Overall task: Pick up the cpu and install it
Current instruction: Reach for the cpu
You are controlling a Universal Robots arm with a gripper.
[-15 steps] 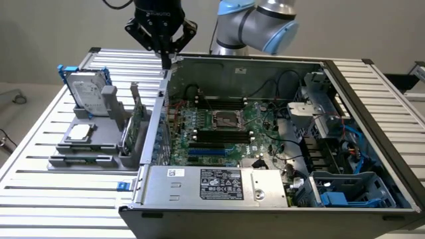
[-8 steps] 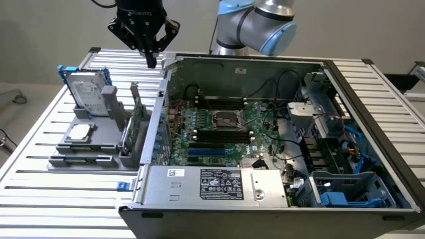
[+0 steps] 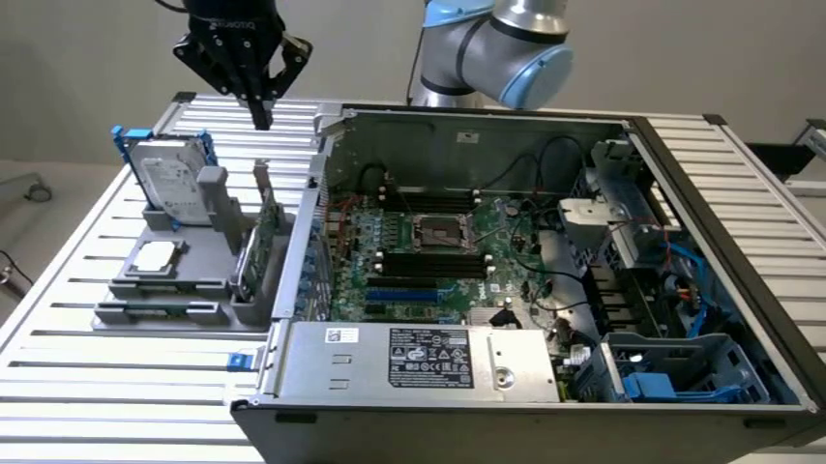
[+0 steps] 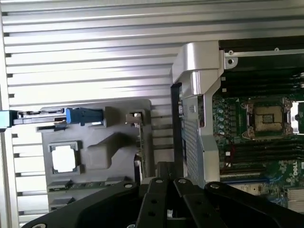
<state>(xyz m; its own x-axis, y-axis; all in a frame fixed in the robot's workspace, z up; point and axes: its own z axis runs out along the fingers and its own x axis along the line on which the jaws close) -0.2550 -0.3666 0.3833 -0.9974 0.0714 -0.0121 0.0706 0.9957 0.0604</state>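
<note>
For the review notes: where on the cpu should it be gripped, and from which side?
Probably by two opposite edges, coming straight down from above. The cpu lies flat in a shallow recess of the grey holder. It is thin, so only its edges offer a pinch, and the recess walls block a sideways approach.

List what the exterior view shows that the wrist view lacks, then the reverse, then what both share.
Exterior view adds: the arm's blue-capped joint, the labelled power supply and the blue drive cage inside the case. Wrist view adds: a straight-down look at the grey holder, with the cpu lying flat in its square pocket. Both share: the cpu, the upright hard drive, the motherboard socket, and the shut tool, holding nothing.
</note>
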